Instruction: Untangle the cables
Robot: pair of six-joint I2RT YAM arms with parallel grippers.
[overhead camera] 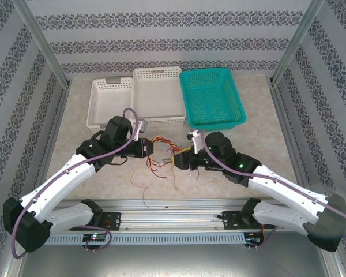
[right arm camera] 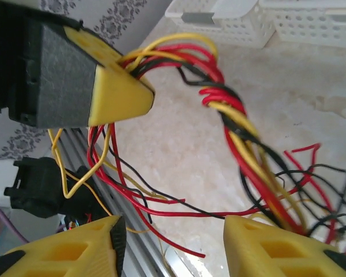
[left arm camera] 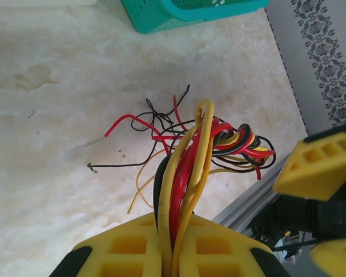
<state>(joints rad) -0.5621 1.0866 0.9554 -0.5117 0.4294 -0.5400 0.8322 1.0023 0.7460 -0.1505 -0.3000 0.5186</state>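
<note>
Left wrist view: the left fingers (left arm camera: 127,251) clamp the cables (left arm camera: 187,167), whose bundle runs straight ahead, ending near the right fingers (left arm camera: 320,167), which stand apart.

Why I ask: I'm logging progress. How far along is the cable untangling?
Done: some strands hang loose; the rest of the cables are one twisted red, yellow and black bundle. In hand: the left gripper is shut on one end, the right gripper open beside the bundle. Left: pulling the other strands apart.
</note>
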